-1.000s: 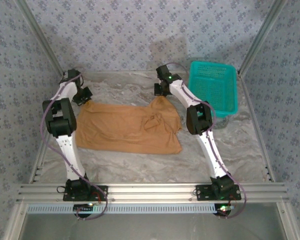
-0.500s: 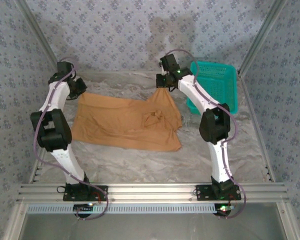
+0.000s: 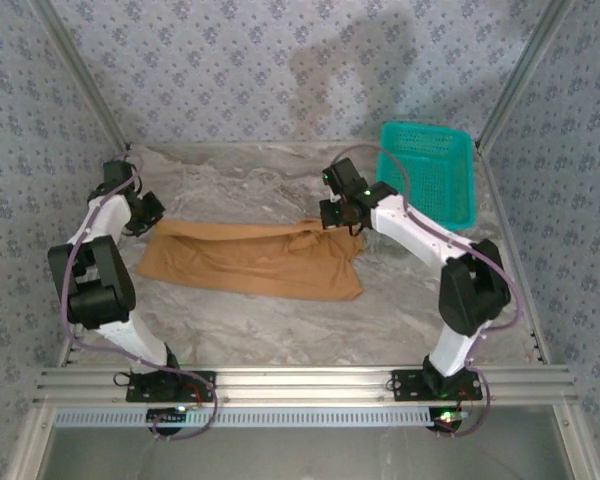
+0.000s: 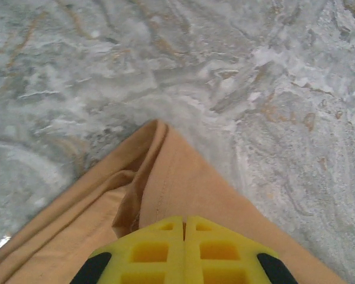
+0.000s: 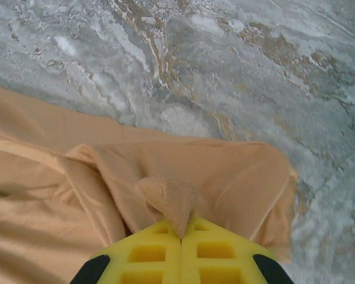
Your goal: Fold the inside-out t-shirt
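The inside-out t-shirt point(image 3: 255, 262) lies as a long tan band across the middle of the marbled counter point(image 3: 280, 330), stretched between the two arms. The left end effector point(image 3: 145, 212) is clenched on its left end and the right end effector point(image 3: 335, 215) on its far right corner. A teal basket point(image 3: 430, 175) sits just beyond the right arm, apart from the cloth.

The right wrist view adds a detail that the top view cannot resolve: a small peak of fabric pinched between the closed yellow fingers point(image 5: 160, 242). The left wrist view shows a folded corner running under its shut fingers point(image 4: 157, 248) and pointing away over bare counter.
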